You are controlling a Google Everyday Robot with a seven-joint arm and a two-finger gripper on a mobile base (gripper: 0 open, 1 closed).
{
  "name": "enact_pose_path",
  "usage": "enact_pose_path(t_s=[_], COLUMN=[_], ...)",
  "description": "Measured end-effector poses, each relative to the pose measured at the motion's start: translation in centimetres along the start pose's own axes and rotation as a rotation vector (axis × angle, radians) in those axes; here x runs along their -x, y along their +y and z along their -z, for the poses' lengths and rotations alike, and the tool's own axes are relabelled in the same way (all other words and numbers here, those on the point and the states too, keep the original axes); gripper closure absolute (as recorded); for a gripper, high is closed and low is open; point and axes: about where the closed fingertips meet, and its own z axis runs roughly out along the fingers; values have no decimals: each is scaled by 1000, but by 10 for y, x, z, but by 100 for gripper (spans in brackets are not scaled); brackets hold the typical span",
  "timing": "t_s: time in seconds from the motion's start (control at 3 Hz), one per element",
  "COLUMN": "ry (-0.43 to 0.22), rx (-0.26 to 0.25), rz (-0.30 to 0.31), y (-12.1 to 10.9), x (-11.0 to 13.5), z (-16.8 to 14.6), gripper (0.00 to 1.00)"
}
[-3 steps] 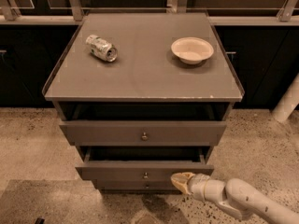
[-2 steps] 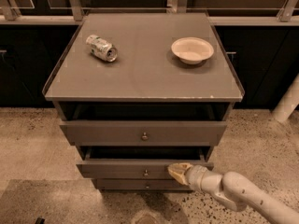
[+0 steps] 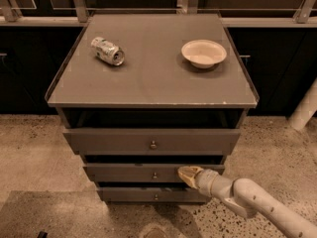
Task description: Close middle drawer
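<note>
The middle drawer [image 3: 124, 173] is the shallow grey-brown front with a small round knob [image 3: 155, 175], between the taller top drawer [image 3: 109, 141] and the narrow bottom drawer [image 3: 129, 195]. It stands out only slightly from the cabinet, with a dark gap above it. My gripper [image 3: 185, 172] comes in from the lower right, shut and holding nothing. Its tan tip presses against the middle drawer's front, just right of the knob.
The top drawer is also pulled out a little under the cabinet top [image 3: 148, 83]. A crushed can [image 3: 108, 50] and a white bowl [image 3: 203, 53] lie on the top. Speckled floor surrounds the cabinet. A white post [image 3: 304, 108] stands at right.
My gripper has moved left and up against the middle drawer's front, and the drawer has slid further into the cabinet.
</note>
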Motion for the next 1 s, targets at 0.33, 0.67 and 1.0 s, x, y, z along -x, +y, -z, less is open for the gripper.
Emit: enact_pose_path(t_s=[0.33,0.67,1.0], ry=[10,11,89], rx=[4,4,19], rz=[3,3,-18], y=[-4,-3,16], x=[-2,-2,-21], z=[-4,-4,39], gripper=[100,100,100])
